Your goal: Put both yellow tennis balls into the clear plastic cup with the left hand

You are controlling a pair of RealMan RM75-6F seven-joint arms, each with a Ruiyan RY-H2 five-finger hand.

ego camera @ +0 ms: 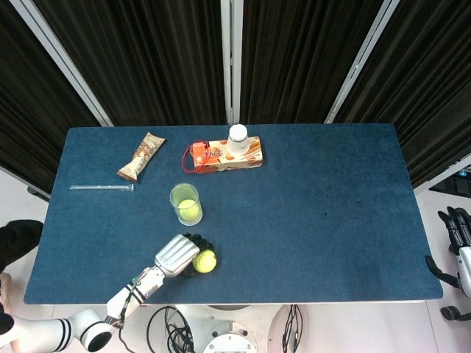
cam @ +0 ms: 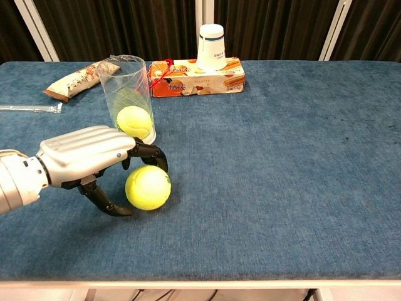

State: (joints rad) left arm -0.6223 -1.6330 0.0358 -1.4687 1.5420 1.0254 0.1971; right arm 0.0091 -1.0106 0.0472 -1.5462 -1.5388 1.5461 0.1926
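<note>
A clear plastic cup (ego camera: 185, 204) (cam: 127, 100) stands upright left of the table's middle, with one yellow tennis ball (ego camera: 190, 212) (cam: 134, 121) inside at its bottom. The second yellow tennis ball (ego camera: 205, 260) (cam: 148, 187) lies on the blue cloth near the front edge. My left hand (ego camera: 176, 255) (cam: 88, 157) cups this ball from its left: the fingers curl behind its far side and the thumb reaches low beside it. The ball still rests on the table. My right hand (ego camera: 460, 246) hangs off the table's right edge, holding nothing.
An orange snack box (ego camera: 224, 155) (cam: 197, 76) lies at the back with an upturned white paper cup (ego camera: 238, 138) (cam: 212, 47) on it. A wrapped snack bar (ego camera: 141, 156) (cam: 72, 81) and a thin clear wrapped straw (ego camera: 101, 187) (cam: 28, 108) lie at the left.
</note>
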